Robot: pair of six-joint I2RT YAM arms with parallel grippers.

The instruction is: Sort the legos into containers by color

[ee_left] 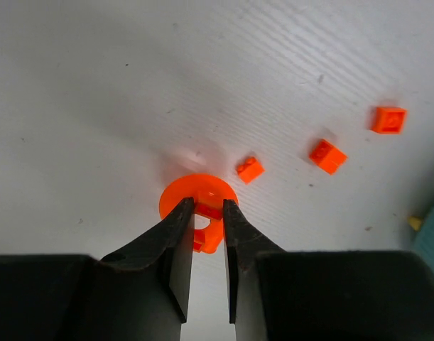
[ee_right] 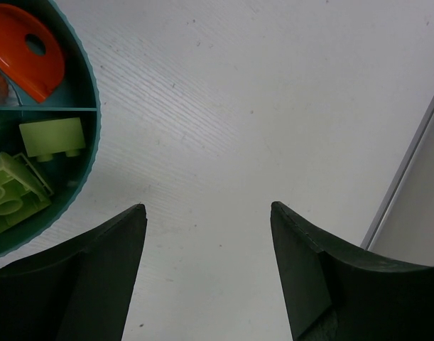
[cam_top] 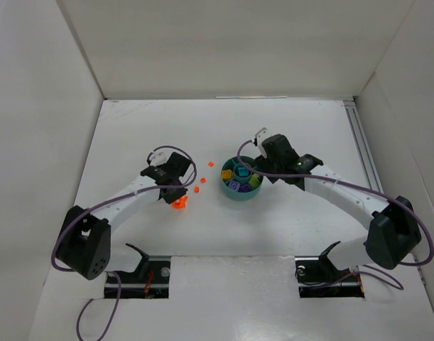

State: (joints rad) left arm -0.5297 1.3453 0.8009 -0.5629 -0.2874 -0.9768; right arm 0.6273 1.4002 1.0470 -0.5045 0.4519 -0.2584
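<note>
Here the flat round orange plastic piece (ee_left: 201, 189) is held off the white bench (ee_left: 117, 78) in the left gripper (ee_left: 208, 207). The gripper's two black fingers (ee_left: 175, 241) are clenched on the piece's near edge, the jaws almost meeting with a sliver of orange pinched between them. Just beyond those tips we see three small orange plastic bricks (ee_left: 327, 155) loose on the bench. They are strung out in a line running away from the left gripper toward the round teal plastic dish (cam_top: 239, 195). The nearest sits just beside the round piece without touching it, and the farthest is well apart from it.

The dish stands between the two grippers, its wedge sections holding yellow, teal, lime and purple pieces. From the right wrist we make out a curved orange plastic piece (ee_right: 18, 60) with a round hole in one wedge. In the wedge next to it lie lime green plastic bricks (ee_right: 52, 137).

The right gripper (ee_right: 208, 209) hangs just beside the dish's rim, released, its jaws spread wide over the bench. Past its far finger a pale grey rail (ee_right: 408, 163) runs along the bench's edge. Around it all, white walls (cam_top: 238, 42) close the bench in.
</note>
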